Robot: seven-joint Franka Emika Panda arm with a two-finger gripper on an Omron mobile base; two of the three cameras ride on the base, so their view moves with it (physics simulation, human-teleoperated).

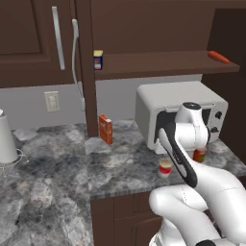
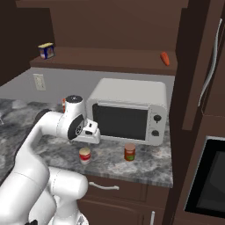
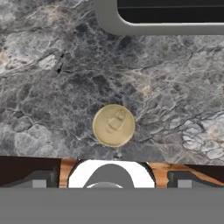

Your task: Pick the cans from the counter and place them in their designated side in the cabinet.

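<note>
The can with the red band [image 2: 85, 155] stands upright on the grey marbled counter [image 2: 44, 151], near its front edge and a little in front of the microwave [image 2: 127, 112]; seen from the hand camera its golden lid with the pull tab [image 3: 113, 125] is a full circle, so its long axis points straight up toward the hand; the gripper [image 2: 92, 136] hangs just above this can and slightly to the microwave side of it, so I judge the coming move to be a short, nearly vertical descent with a small correction toward the counter's front edge; the second can [image 2: 129, 152], orange-red, stands also upright on the counter, further to the right and near the microwave's lower front, apart from the first one, so the banded can is clearly the nearer to the hand; the jaws are spread wide apart and hold nothing; the arm rises from the base, bends at the elbow and brings the wrist forward so that the hand looks down at the stone; above the microwave runs the cabinet's shelf board [image 2: 110, 59], with a blue-and-yellow container [image 2: 46, 51] at its left end and a carrot [image 2: 165, 58] toward its right; a flat orange-red box [image 1: 105, 129] stands on the counter by the cabinet's side panel.
</note>
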